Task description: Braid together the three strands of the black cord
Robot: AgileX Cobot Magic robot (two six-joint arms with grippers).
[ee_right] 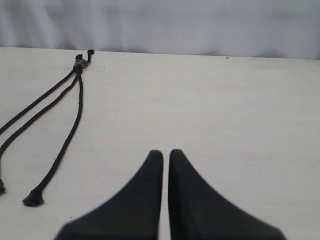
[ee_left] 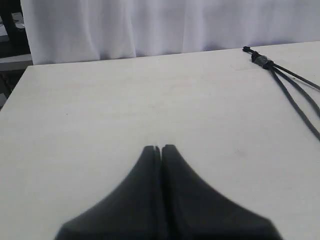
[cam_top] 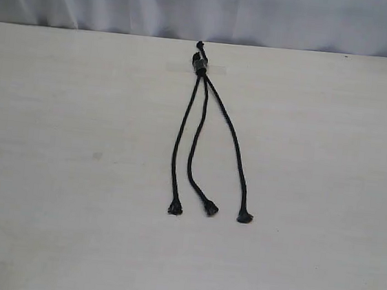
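The black cord lies flat on the pale table, its small knot (cam_top: pixel 200 66) at the far end. From it the three strands fan out toward me without crossing: the left strand (cam_top: pixel 178 143), the middle strand (cam_top: pixel 193 145) and the right strand (cam_top: pixel 233 139). Each ends in a frayed knob. Neither gripper shows in the exterior view. My left gripper (ee_left: pixel 160 148) is shut and empty over bare table, well away from the knot (ee_left: pixel 262 60). My right gripper (ee_right: pixel 166 152) is shut with a thin slit, also empty, apart from the knot (ee_right: pixel 79 64) and the nearest knob (ee_right: pixel 33 199).
The table (cam_top: pixel 73 174) ends at a far edge just behind the knot, backed by a pale curtain (cam_top: pixel 208 8). In the left wrist view the table's side edge (ee_left: pixel 15 90) shows, with dark furniture beyond it.
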